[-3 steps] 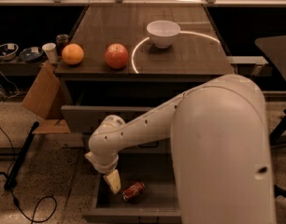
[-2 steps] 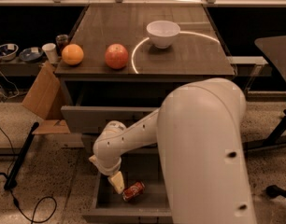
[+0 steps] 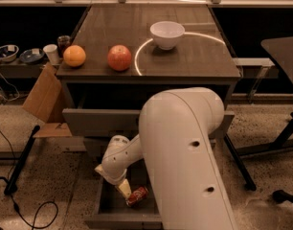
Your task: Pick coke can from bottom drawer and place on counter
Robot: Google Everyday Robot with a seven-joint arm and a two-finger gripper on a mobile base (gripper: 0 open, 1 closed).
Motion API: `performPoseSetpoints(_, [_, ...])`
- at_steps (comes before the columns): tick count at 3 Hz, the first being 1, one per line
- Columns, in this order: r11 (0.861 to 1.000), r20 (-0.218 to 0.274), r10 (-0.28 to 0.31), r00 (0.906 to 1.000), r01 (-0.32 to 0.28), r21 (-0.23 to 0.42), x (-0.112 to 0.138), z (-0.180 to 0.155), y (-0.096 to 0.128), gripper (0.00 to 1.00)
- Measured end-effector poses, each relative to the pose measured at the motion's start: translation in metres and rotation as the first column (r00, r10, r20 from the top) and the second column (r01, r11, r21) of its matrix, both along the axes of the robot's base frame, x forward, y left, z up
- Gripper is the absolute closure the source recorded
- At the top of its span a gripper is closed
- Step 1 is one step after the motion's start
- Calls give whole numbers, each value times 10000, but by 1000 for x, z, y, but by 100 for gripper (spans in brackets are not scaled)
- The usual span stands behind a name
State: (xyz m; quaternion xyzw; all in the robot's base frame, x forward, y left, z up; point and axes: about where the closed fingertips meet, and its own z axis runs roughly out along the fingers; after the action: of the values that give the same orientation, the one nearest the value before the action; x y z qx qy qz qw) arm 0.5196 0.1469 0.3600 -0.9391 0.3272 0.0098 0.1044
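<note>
The coke can (image 3: 137,196) lies on its side inside the open bottom drawer (image 3: 107,207), near the front. My gripper (image 3: 124,189) reaches down into the drawer from the white arm (image 3: 185,152) and hangs just left of the can, close to it or touching it. The counter (image 3: 194,51) is the dark wood top of the cabinet above, with a bright curved reflection on it. The arm hides the right part of the drawer.
A white bowl (image 3: 167,34), a red apple (image 3: 119,57) and an orange (image 3: 74,55) sit on the counter. A wider grey drawer (image 3: 98,122) stands open above the bottom one. A cardboard flap (image 3: 43,97), cables and a stand leg (image 3: 19,162) are on the floor at left. A dark table (image 3: 283,56) stands at right.
The arm has moved lower, uncovering more of the floor at right. The gripper has moved a little down and right in the drawer, closer to the can. The can has not moved.
</note>
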Motion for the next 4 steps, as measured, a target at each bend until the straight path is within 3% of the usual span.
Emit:
performPoseSetpoints(2, [9979, 263, 626, 9977, -622, -188, 10, -78, -5, 0])
performPoseSetpoints(3, [9970, 389, 561, 9977, -539, -563, 19, -114, -13, 0])
performPoseSetpoints(4, [9962, 441, 401, 9982, -365, -791, 23, -156, -34, 0])
